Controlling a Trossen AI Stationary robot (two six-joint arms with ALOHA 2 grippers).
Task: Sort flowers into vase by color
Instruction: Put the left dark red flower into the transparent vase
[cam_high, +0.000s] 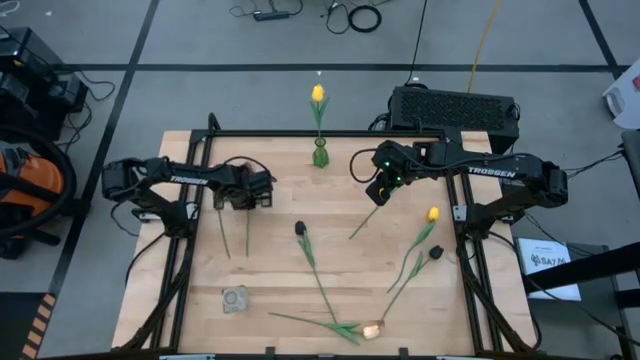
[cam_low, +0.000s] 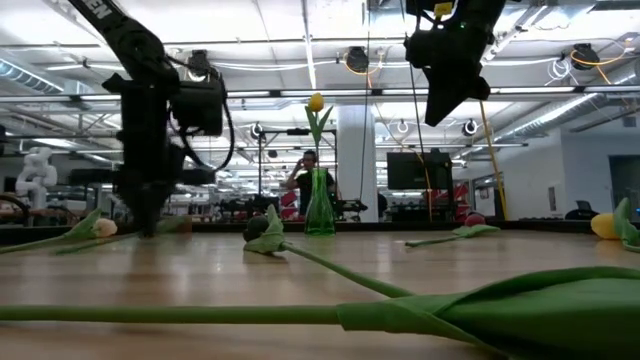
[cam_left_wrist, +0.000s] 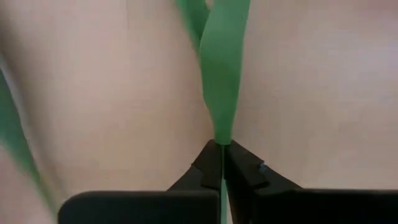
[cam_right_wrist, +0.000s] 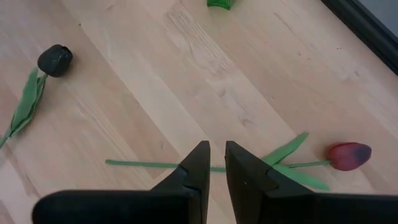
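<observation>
A green vase (cam_high: 320, 155) stands at the table's far middle and holds one yellow tulip (cam_high: 318, 95). My left gripper (cam_left_wrist: 221, 149) is low over the table's left part, shut on the green leaf of a flower; two stems (cam_high: 247, 235) run from under it toward the near edge. A peach head (cam_low: 105, 228) lies beside it. My right gripper (cam_right_wrist: 217, 158) hangs above a red tulip (cam_right_wrist: 348, 155) that lies flat. Its fingers are a narrow gap apart with nothing between them. Other flowers lie flat: a black one (cam_high: 300, 228), a yellow one (cam_high: 432, 214), another black one (cam_high: 436, 253) and a peach one (cam_high: 372, 328). My left gripper pinches a green leaf (cam_left_wrist: 221, 134) between its two fingers, where the leaf narrows. The fingers come from above, pointing down. The leaf runs on away from the fingertips, close over the wooden top; whether it rests there I cannot tell.
A small clear object (cam_high: 235, 298) sits near the front left. A black metal frame (cam_high: 330, 133) borders the table's far edge, with a black box (cam_high: 455, 105) behind it. Bare wood lies in the middle of the table (cam_high: 280, 265).
</observation>
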